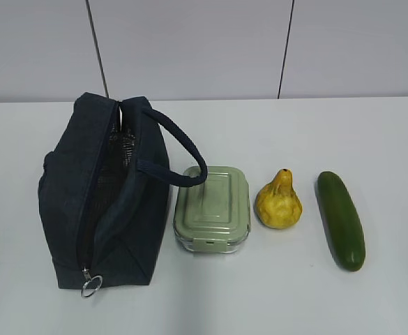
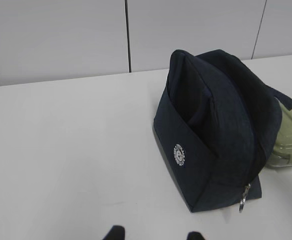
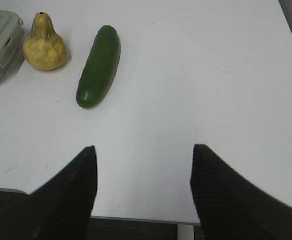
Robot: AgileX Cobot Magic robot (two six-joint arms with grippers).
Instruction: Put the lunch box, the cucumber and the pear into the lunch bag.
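Four items on my counter (image 1: 259, 307): lunch bag (image 1: 106, 195) unzipped, ahead of my left claw (image 2: 153, 235); lunch box (image 1: 213, 208), pear (image 3: 44, 42), cucumber (image 3: 99, 65) ahead-left of my right claw (image 3: 143, 165). Both claws spread, empty.

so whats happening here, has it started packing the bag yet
Nothing is packed yet. The lunch bag sits on the white table, its top zipper partly open. Beside it, in a row, lie the lunch box, the pear and the cucumber, all untouched. The left gripper and the right gripper are both open and hold nothing, back from the items.
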